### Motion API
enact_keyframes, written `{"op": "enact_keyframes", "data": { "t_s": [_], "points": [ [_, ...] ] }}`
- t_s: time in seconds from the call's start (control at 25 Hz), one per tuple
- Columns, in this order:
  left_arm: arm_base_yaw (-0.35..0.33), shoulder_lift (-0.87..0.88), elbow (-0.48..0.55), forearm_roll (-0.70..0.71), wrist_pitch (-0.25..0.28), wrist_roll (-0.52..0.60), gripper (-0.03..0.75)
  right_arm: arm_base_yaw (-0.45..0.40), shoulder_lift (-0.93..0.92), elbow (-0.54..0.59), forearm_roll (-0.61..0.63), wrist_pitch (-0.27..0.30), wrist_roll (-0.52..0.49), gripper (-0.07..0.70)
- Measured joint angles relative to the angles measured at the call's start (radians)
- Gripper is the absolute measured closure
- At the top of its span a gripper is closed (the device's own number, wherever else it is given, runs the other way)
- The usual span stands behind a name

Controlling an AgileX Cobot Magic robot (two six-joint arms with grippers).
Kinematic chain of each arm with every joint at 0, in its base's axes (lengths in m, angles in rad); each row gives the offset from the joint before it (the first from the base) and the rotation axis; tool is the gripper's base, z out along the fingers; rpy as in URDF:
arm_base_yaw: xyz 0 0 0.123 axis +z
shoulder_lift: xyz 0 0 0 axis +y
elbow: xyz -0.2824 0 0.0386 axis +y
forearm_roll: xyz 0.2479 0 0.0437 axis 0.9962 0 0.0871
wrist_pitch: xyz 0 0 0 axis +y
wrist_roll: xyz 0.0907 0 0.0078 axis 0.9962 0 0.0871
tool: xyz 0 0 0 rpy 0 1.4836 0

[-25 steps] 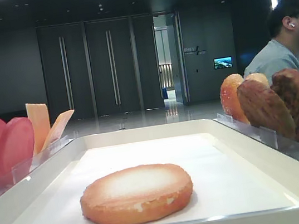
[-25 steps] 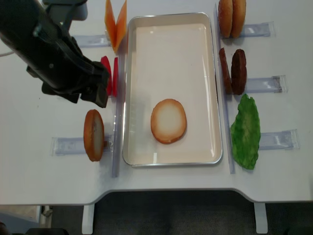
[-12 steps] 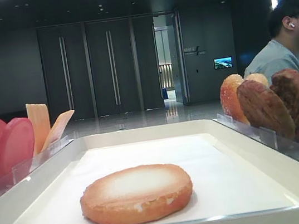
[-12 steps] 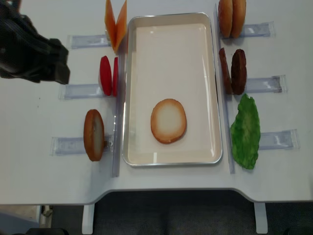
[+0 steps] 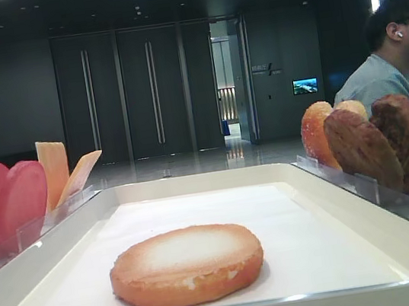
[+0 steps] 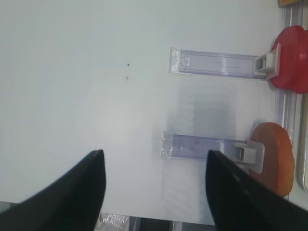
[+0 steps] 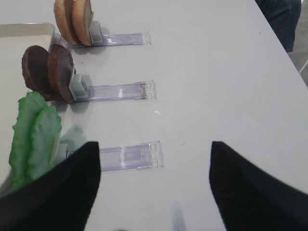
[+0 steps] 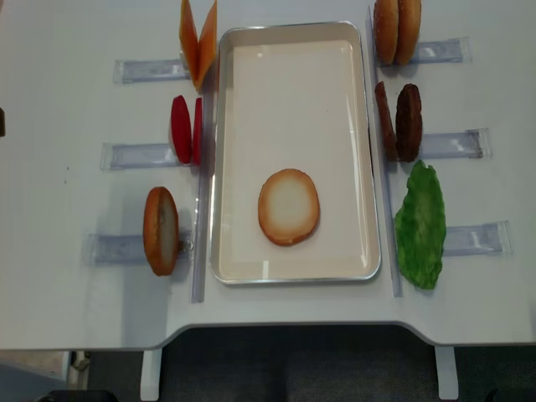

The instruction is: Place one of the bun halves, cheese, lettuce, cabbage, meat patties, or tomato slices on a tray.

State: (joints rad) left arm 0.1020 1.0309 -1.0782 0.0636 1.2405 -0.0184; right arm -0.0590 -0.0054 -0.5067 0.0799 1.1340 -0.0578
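Observation:
One bun half (image 8: 289, 207) lies pale face up on the white tray (image 8: 293, 67), also low in the front view as the bun half (image 5: 187, 266). Another bun half (image 8: 160, 231) stands in a left rack. Tomato slices (image 8: 186, 129) and cheese (image 8: 198, 40) stand left of the tray. More bun halves (image 8: 397, 31), meat patties (image 8: 399, 121) and lettuce (image 8: 421, 224) stand on its right; no separate cabbage shows. My left gripper (image 6: 154, 192) is open over bare table, left of the racked bun half (image 6: 272, 159). My right gripper (image 7: 155, 192) is open, right of the lettuce (image 7: 33, 137).
Clear plastic racks (image 8: 138, 154) stick out on both sides of the tray, one (image 7: 130, 156) just ahead of my right gripper. The table's front edge (image 8: 276, 331) curves inward. A seated person (image 5: 397, 47) is at the far right.
My left arm has drawn back from beside the tomato slices to the left and out of the overhead view. The food and the tray have not moved.

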Motion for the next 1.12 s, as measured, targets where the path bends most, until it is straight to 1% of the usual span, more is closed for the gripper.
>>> {"op": "enact_keyframes", "data": {
  "t_s": [0.12,0.24,0.6,0.76,0.84,0.96,1.12],
  "points": [
    [0.002,-0.052,0.011,-0.027,0.0,0.002,0.219,0.0,0.0,0.0,0.0,0.0,0.0,0.162],
    [0.002,-0.14,0.054,-0.05,0.0,0.003,0.221,0.0,0.0,0.0,0.0,0.0,0.0,0.162],
    [0.002,-0.502,0.3,-0.091,0.008,0.018,0.221,0.0,0.0,0.0,0.0,0.0,0.0,0.162],
    [0.002,-0.634,0.415,-0.102,-0.001,0.046,0.221,0.0,0.0,0.0,0.0,0.0,0.0,0.162],
    [0.002,-0.693,0.469,-0.109,-0.013,0.055,0.227,0.0,0.0,0.0,0.0,0.0,0.0,0.162],
    [0.002,-0.781,0.539,-0.131,-0.048,0.073,0.232,0.0,0.0,0.0,0.0,0.0,0.0,0.162],
    [0.002,-0.901,0.587,-0.148,-0.091,0.084,0.233,0.0,0.0,0.0,0.0,0.0,0.0,0.162]
  ]
}}
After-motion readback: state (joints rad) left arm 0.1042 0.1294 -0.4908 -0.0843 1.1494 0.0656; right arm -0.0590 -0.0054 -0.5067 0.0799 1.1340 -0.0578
